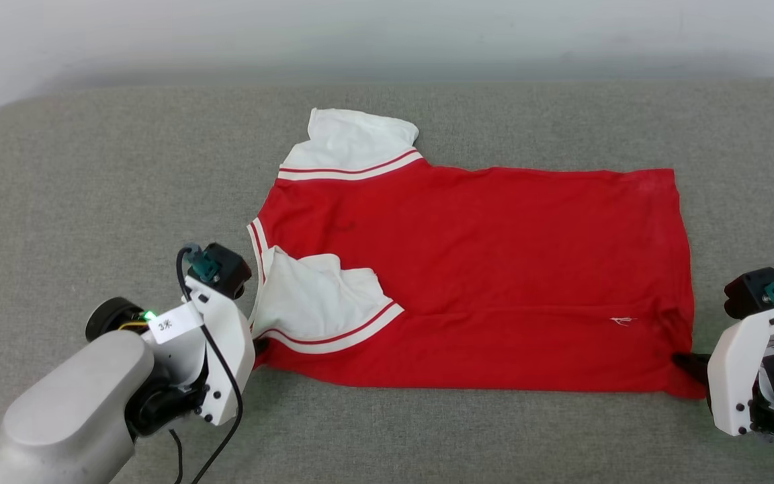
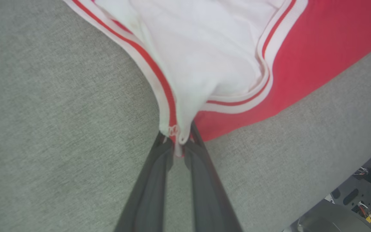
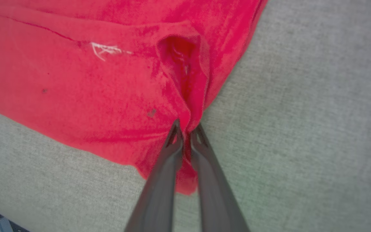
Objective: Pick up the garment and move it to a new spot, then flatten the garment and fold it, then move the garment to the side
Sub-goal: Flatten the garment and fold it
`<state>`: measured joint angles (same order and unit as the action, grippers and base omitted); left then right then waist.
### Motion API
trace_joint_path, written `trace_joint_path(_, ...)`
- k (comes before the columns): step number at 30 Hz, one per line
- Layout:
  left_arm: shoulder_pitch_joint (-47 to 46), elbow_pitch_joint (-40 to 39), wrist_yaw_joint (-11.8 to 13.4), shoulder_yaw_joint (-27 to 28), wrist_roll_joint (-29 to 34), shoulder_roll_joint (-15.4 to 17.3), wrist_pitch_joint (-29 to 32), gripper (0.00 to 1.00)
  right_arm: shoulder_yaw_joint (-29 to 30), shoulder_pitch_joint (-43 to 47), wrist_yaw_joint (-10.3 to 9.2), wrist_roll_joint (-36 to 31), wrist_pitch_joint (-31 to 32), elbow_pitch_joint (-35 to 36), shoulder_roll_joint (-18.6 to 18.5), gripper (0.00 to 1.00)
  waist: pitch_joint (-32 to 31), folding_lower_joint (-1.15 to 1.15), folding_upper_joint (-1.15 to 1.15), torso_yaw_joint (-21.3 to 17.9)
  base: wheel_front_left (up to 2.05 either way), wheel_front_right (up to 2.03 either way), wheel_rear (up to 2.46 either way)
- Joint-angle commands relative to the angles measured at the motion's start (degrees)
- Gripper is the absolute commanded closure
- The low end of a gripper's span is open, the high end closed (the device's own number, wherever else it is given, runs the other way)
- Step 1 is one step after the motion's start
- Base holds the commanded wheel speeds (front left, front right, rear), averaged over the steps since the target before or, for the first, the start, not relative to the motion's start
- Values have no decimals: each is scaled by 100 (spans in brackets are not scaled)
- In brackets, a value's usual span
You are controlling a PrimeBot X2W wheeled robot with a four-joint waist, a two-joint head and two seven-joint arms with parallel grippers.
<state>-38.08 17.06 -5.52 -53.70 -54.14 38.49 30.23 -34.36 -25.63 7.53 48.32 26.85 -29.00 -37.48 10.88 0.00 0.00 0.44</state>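
Your left gripper (image 2: 178, 137) is clamped on the garment (image 1: 494, 255): in the left wrist view the two dark fingers pinch a small bunch of cloth where the red-and-white striped trim meets a white sleeve (image 1: 313, 302), with red fabric just beside the tips. Your right gripper (image 3: 187, 130) is likewise closed on cloth, its fingertips nipping a puckered fold of plain red at the garment's near corner on your right, and a tuck of fabric stands up just beyond the tips. From your head view, the garment lies spread sideways on a grey upholstered surface (image 1: 91, 175), the striped neck end toward your left arm and the straight hem toward your right arm. The sleeve you hold is folded inward over the red body; the other white sleeve (image 1: 353, 144) sticks out at the far edge, toward a pale wall (image 1: 360, 33). The red panel looks mostly flat, with a shallow crease running along it near the front edge and a small white thread mark (image 1: 622, 321) close to your right-hand corner. Both of your forearms sit low at the near edge of the surface, one at each end of the garment.
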Motion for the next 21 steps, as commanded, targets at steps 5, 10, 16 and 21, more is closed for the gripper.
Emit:
trace_joint_path(5,241,-111,49,16,-106,128,-47,100,-72,52,-10,160,-264,192,-185,100,-257,0,0,-48,0,0,0)
trace_joint_path(10,489,-421,129,37,-232,334,-16,100,-47,254,-10,275,-443,493,-394,100,-448,0,0,-50,0,0,0)
trace_joint_path(16,830,-880,311,67,-417,583,32,100,106,680,-9,395,-555,892,-624,100,-587,0,0,-21,0,0,0)
trace_joint_path(21,1147,-1165,470,77,-594,747,29,100,366,1144,-9,432,-616,1209,-787,100,-677,0,0,-23,0,0,0)
